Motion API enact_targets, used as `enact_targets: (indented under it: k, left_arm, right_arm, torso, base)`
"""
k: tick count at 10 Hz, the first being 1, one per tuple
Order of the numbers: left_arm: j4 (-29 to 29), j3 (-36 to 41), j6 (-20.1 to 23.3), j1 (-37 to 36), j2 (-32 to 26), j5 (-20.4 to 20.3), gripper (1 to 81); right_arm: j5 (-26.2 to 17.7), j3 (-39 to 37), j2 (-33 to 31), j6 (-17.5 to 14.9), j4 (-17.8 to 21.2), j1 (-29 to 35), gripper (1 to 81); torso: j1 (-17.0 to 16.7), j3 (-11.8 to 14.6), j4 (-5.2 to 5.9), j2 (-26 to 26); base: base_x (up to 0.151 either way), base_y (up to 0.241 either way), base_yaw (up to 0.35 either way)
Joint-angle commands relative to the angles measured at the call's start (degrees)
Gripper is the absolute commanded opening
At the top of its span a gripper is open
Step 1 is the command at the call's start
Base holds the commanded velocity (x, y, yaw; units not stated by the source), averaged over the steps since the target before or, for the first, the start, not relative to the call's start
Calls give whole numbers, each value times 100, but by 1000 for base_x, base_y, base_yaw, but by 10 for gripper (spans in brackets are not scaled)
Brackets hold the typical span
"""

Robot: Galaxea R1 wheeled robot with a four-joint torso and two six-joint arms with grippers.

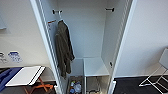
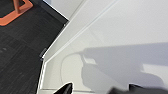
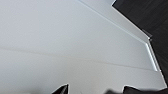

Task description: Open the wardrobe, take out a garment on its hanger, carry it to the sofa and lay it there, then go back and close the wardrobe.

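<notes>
Wardrobe doors are seen swung open, straight ahead. An olive jacket is hung from a hook at the interior's left. Both end effectors are spread.

Standing open: wardrobe, both doors swung wide, leaving the middle free for reaching in. Hanging down the left inner side: olive jacket, narrowing the room there. Lying bare: upper right space below the black hook, down to a white shelf. Crowding the bottom: bins with small items. Flanking outside: folding table left, chair right.
</notes>
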Motion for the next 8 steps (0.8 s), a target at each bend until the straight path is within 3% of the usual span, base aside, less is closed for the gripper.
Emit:
enact_targets:
  k: [1, 3, 4, 5, 7, 8]
  left_arm:
    - [840, 158, 57, -173, 296, 486, 811]
    - [1499, -44, 128, 853, 419, 433, 811]
    - [2017, -360, 189, 1380, 613, 389, 811]
    - [2549, -735, 198, 1900, 866, 294, 811]
    - [3378, -1246, 198, 2691, 1235, -180, 811]
    - [3546, -1448, 198, 2947, 1394, -374, 811]
  right_arm:
    - [-127, -194, -130, -13, -362, 246, 811]
    - [-215, -651, -33, -13, -775, -350, 811]
    - [-294, -757, 2, -13, -1232, -667, 811]
    - [-642, -871, 107, -21, -1807, -1001, 811]
    - [-900, -1255, 527, -109, -2549, -1783, 811]
    - [-961, -1596, 886, -118, -2647, -2153, 811]
  torso:
    - [-2, 0, 0, 0]
    - [0, -2, 2, 0]
    - [0, -2, 2, 0]
    - [0, -2, 2, 0]
    - [0, -2, 2, 0]
    - [0, 0, 2, 0]
  base:
    - [0, 0, 0]
    - [0, 0, 0]
    - [0, 0, 0]
    - [0, 0, 0]
    - [0, 0, 0]
    - [0, 0, 0]
